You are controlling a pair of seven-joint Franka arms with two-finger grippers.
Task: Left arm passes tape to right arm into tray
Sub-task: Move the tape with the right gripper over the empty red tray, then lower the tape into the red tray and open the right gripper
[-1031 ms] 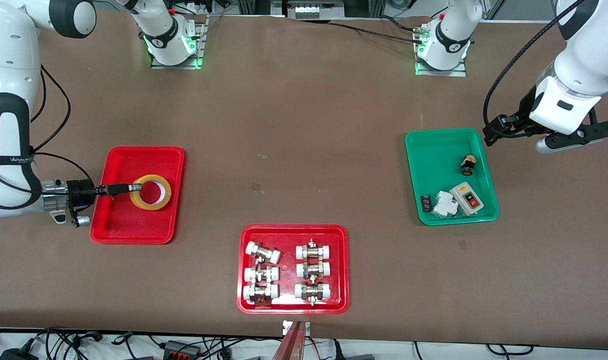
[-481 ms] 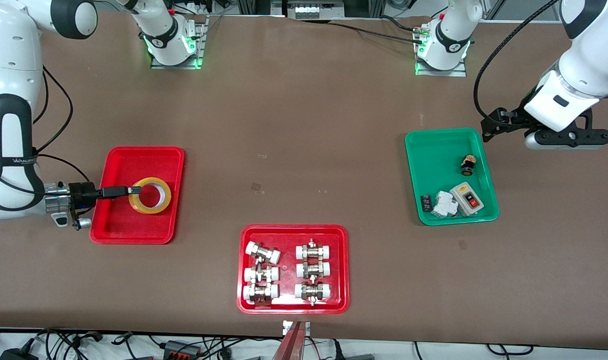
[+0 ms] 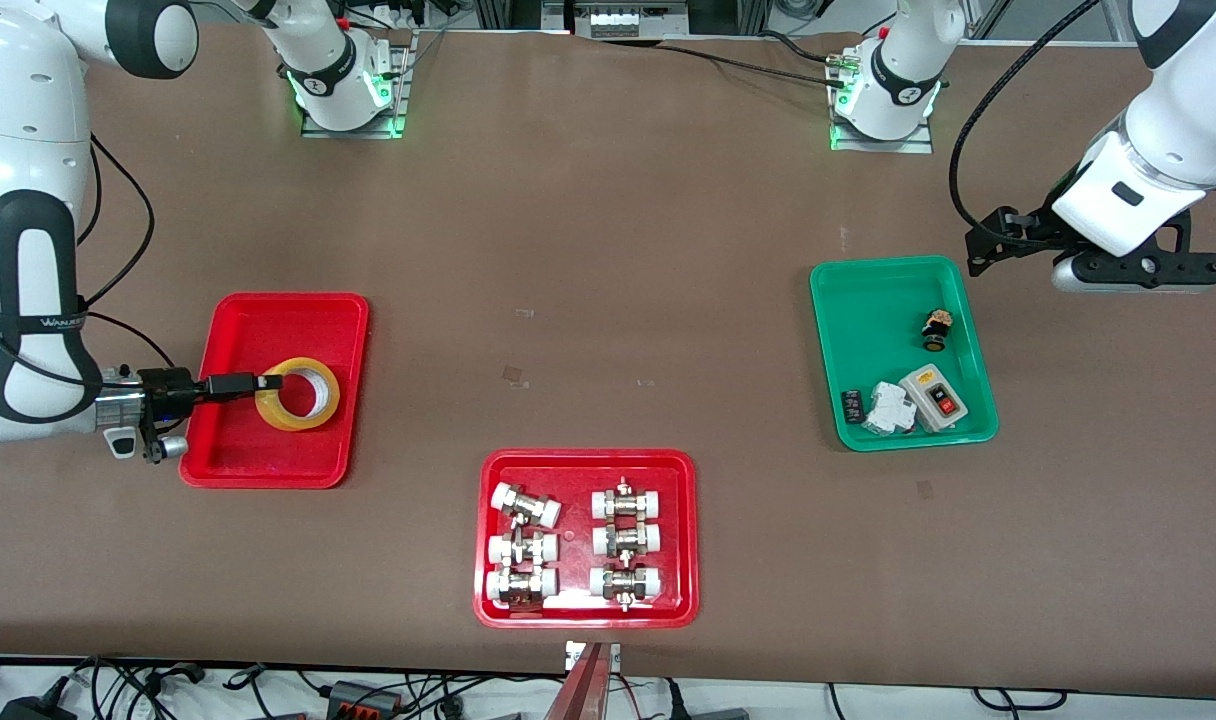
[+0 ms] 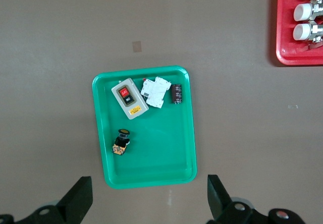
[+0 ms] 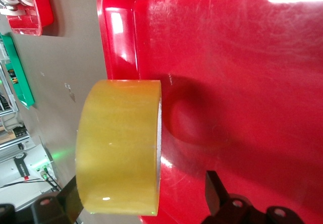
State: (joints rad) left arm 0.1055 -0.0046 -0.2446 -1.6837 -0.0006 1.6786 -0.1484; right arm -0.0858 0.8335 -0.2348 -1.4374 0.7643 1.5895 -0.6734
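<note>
The tape (image 3: 298, 393), a yellow roll with a pale core, stands tilted in the plain red tray (image 3: 268, 320) toward the right arm's end of the table. My right gripper (image 3: 268, 381) reaches in slanting down over the tray's edge. It is open, with its fingers standing either side of the roll's edge and a gap showing. In the right wrist view the tape (image 5: 121, 143) fills the space by one finger of the right gripper (image 5: 141, 196), against the tray (image 5: 227, 57) floor. My left gripper (image 3: 983, 250) hangs open and empty beside the green tray (image 3: 868, 300).
A second red tray (image 3: 488, 470) holding several white-capped metal fittings sits near the front camera. The green tray (image 4: 151, 158) holds a grey switch box (image 4: 128, 99), a white part and a small black button. Cables run along the table's front edge.
My right gripper has opened and let go of the tape, which is still tilted in the tray, and the gripper drew back slightly. The left arm rose a little beside the green tray.
</note>
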